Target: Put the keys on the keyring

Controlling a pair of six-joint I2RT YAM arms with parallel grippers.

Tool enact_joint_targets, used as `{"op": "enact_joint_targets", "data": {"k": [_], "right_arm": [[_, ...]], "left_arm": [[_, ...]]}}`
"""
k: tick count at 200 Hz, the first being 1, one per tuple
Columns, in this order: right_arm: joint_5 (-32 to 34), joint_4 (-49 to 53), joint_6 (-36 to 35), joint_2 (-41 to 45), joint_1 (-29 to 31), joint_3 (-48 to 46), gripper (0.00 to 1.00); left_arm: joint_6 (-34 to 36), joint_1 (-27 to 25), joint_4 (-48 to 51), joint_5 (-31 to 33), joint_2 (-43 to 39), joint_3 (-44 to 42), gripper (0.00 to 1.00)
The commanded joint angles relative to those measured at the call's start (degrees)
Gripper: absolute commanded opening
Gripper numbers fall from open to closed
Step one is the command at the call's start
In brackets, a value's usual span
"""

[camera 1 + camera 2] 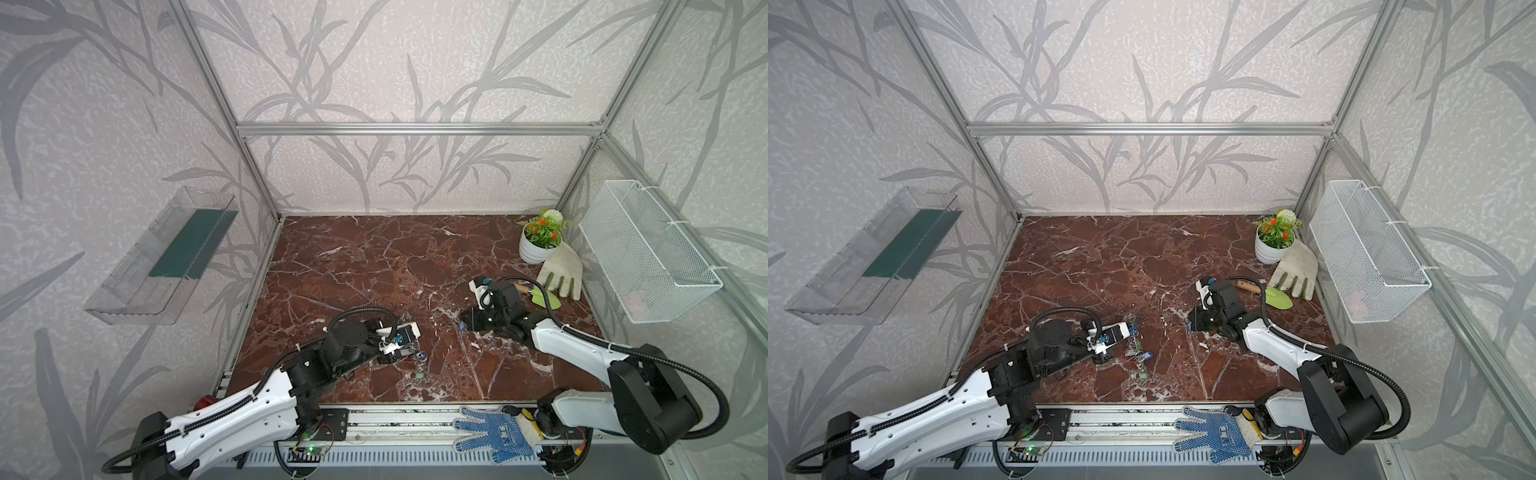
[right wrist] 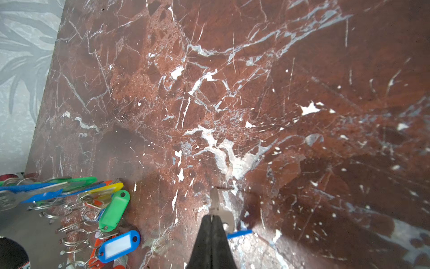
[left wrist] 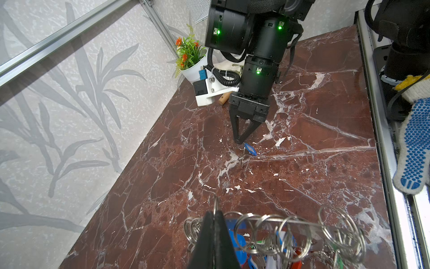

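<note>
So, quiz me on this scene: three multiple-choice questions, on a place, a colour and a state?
1. The potted plant stands in: A far right corner, B far left corner, C front edge.
2. The tag on the key in the right tool is: A red, B blue, C yellow.
3. The left tool is: A wide open, B shut on the keyring, C holding the plant.
Answers: A, it sits at the back, on the right; B, a blue tag shows beside the shut tool; B, its fingers clamp the keyring's rim.
</note>
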State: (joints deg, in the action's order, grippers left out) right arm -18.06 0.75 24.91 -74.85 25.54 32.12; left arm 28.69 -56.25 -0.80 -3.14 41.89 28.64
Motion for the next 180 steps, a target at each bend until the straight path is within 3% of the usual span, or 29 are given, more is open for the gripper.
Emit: {"op": "enact_joint_targets", "data": {"k": [1, 89, 130, 180], "right_arm": [[0.2, 2.82, -0.03, -0.07, -0.14, 1.98, 0.0], [-2.78, 4.45, -0.03, 8.71, -1.65, 3.66, 0.0], [-2.62, 11.51, -0.03, 5.08, -4.62, 6.42, 0.0], [-2.94, 8.53, -0.03, 5.23, -4.53, 4.62, 0.0]], "left_arm": [[0.32, -0.26, -2.72, -0.93, -0.77, 0.27, 0.0], [0.13, -0.35, -2.63, -1.12, -0.76, 0.38, 0.0], [0.05, -0.36, -2.52, -1.23, -0.72, 0.45, 0.0], [0.0, -0.36, -2.36, -1.37, -0.62, 0.54, 0.0]]}}
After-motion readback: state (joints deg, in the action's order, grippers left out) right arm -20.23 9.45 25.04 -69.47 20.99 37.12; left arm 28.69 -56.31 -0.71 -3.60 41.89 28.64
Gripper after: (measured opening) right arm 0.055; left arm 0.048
